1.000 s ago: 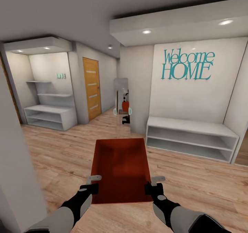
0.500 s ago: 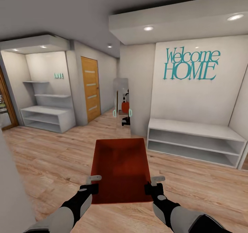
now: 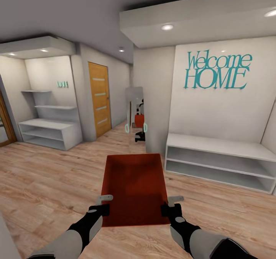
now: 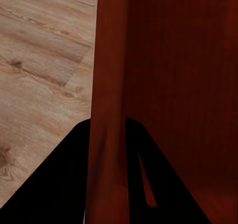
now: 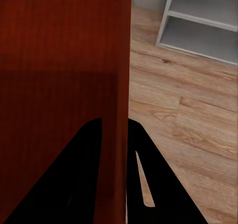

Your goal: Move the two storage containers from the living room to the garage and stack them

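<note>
Item: storage container [image 3: 135, 190], orange-red, rectangular, open-topped, carried level above the light wood plank floor [image 3: 50, 182]. All positions below are given from this container.

Left end effector [image 3: 104, 198]: at the near left corner, fingers closed onto the left wall; in the left wrist view the wall [image 4: 106, 110] runs between the two dark fingers [image 4: 64, 184], one outside, one inside the bin.

Right end effector [image 3: 175, 199]: at the near right corner, clamped likewise on the right wall [image 5: 114, 85], with one finger [image 5: 148, 184] on the outer side.

Beyond, to the right: low white open shelf unit [image 3: 220, 161] against a white wall bearing teal lettering "Welcome HOME" [image 3: 216, 71].

Straight ahead, farther: tall mirror [image 3: 135, 113] in a passage, showing a reflection with an orange-red patch.

Beyond, to the left: wooden door [image 3: 99, 98] with pale horizontal strips.

Farthest left: alcove with a white low shelf unit [image 3: 48, 133], wall shelves above it, and a small teal sign [image 3: 62, 84], too small to read.
</note>
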You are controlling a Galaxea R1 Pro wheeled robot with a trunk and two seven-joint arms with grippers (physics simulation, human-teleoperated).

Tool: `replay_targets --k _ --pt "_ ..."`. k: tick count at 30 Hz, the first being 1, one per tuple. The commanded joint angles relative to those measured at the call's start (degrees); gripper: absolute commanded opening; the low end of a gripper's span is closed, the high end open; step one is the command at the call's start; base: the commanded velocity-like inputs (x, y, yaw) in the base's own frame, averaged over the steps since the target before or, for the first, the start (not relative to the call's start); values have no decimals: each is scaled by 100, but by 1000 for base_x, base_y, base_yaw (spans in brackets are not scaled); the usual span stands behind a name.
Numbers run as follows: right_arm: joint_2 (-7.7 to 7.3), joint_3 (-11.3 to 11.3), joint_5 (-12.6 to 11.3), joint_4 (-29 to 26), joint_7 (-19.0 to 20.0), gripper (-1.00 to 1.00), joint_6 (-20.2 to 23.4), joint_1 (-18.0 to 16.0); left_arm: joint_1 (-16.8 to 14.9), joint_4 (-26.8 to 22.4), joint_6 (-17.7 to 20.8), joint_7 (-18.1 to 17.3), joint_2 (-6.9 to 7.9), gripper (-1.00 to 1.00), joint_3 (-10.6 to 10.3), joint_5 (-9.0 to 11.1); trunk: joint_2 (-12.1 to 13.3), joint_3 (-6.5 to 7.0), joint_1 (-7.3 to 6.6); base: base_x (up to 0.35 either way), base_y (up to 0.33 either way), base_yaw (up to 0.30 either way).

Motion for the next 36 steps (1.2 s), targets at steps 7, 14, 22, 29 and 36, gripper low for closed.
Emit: replay_targets --k 7,14,22,29,36 --pt "0 -350 42 -17 -12 -100 -8 -4 -3 -16 41 37 298 -100 272 230 -6 -8 4 322 0 0" --pt "0 -350 42 -17 -12 -100 -8 -4 -2 -24 41 37 311 -100 275 232 -6 -8 4 322 0 0" --pt "0 -350 42 -17 -7 -100 -8 -4 -3 -17 40 37 324 -100 272 235 -6 -8 4 322 0 0" --pt "0 -350 44 -17 -5 -100 -8 -4 -4 -17 41 37 323 -100 272 238 -6 -8 4 322 0 14" --pt "0 -350 44 -17 -4 -100 -9 -4 -2 -17 41 37 316 -100 273 239 -6 -8 4 322 0 8"
